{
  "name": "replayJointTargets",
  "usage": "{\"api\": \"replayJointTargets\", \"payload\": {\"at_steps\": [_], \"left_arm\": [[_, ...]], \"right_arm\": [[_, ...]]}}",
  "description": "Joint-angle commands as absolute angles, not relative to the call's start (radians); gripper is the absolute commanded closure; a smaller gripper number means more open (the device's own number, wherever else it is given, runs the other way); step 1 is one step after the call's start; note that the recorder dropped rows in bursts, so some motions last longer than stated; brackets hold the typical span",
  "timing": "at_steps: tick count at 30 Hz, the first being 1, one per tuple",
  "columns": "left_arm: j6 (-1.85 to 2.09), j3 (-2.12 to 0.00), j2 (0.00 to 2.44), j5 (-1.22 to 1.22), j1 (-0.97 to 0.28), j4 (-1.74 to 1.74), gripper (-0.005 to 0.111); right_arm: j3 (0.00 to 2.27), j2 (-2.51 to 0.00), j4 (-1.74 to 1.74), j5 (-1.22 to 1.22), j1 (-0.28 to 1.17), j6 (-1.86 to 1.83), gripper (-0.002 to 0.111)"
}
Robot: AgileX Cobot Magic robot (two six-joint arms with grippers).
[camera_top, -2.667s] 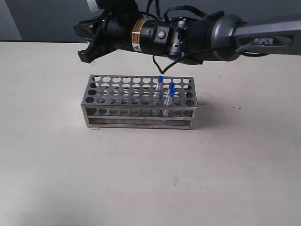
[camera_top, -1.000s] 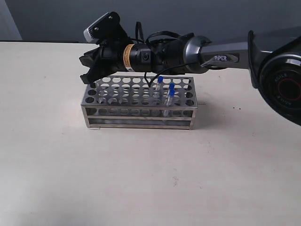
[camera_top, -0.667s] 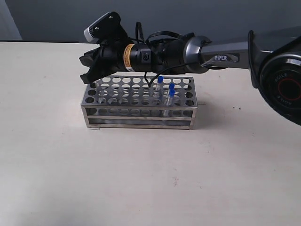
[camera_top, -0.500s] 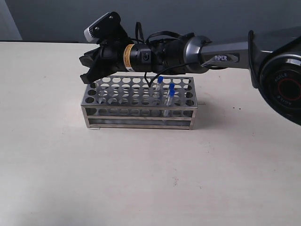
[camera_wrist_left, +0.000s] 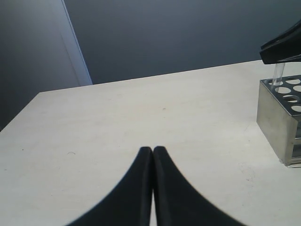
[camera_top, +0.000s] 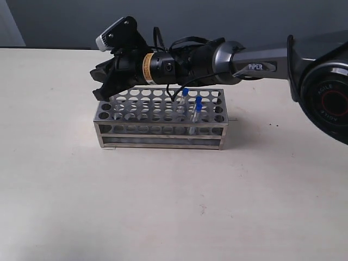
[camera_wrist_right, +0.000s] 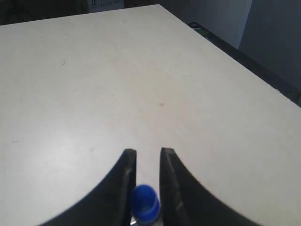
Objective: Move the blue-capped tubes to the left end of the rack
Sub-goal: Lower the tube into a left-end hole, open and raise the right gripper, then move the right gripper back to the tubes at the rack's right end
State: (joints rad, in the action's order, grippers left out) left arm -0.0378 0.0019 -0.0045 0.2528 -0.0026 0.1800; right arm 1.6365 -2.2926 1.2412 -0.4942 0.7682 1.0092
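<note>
The silver rack [camera_top: 142, 112] stands mid-table. Two blue-capped tubes [camera_top: 185, 97] [camera_top: 198, 104] stand in holes toward its right end. My right gripper [camera_top: 99, 93] reaches across to the rack's back left corner. In the right wrist view it [camera_wrist_right: 147, 153] is opening around a third tube's blue cap [camera_wrist_right: 143, 201]. The left wrist view shows that clear tube [camera_wrist_left: 279, 73] reaching from the right gripper's fingers [camera_wrist_left: 282, 46] into a corner hole of the rack [camera_wrist_left: 273, 117]. My left gripper [camera_wrist_left: 153, 149] is shut and holds nothing, low over the table left of the rack. No fourth tube shows.
The right arm [camera_top: 244, 57] stretches over the rack's back rows from the right. Bare cream table [camera_top: 174, 206] lies in front of the rack and to both sides. A dark wall runs behind the table's far edge.
The right gripper came down from above to the rack's left end, then in the last half second sank slightly further. The two standing tubes have not moved.
</note>
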Motion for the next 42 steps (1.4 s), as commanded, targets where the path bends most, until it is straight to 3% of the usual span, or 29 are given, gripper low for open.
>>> {"api": "replayJointTargets", "payload": {"at_steps": [1, 6, 12, 16, 18, 22, 30, 37, 42], "left_arm": [[-0.041, 0.0, 0.0, 0.239, -0.009, 0.178, 0.106], [-0.041, 0.0, 0.0, 0.239, -0.009, 0.178, 0.106], [-0.041, 0.0, 0.0, 0.239, -0.009, 0.178, 0.106], [-0.041, 0.0, 0.0, 0.239, -0.009, 0.178, 0.106], [-0.041, 0.0, 0.0, 0.239, -0.009, 0.178, 0.106], [-0.041, 0.0, 0.0, 0.239, -0.009, 0.178, 0.106], [-0.041, 0.0, 0.0, 0.239, -0.009, 0.178, 0.106], [-0.041, 0.0, 0.0, 0.239, -0.009, 0.178, 0.106], [-0.041, 0.0, 0.0, 0.239, -0.009, 0.178, 0.106]], "right_arm": [[1.64, -2.299, 1.256, -0.502, 0.77, 1.023, 0.087], [1.64, -2.299, 1.256, -0.502, 0.77, 1.023, 0.068], [1.64, -2.284, 1.214, -0.496, 0.768, 1.025, 0.067], [1.634, -2.146, 1.194, -0.45, 0.706, 1.064, 0.068], [1.565, -2.035, 1.206, -0.475, 0.653, 1.085, 0.068], [1.205, -1.798, 1.196, -0.531, 0.562, 1.029, 0.068], [0.71, -1.469, 0.785, -0.533, 0.558, 0.637, 0.074], [0.507, -1.413, 0.726, -0.613, 0.56, 0.568, 0.074], [0.43, -1.472, 0.498, -0.69, 0.56, 0.347, 0.074]]}}
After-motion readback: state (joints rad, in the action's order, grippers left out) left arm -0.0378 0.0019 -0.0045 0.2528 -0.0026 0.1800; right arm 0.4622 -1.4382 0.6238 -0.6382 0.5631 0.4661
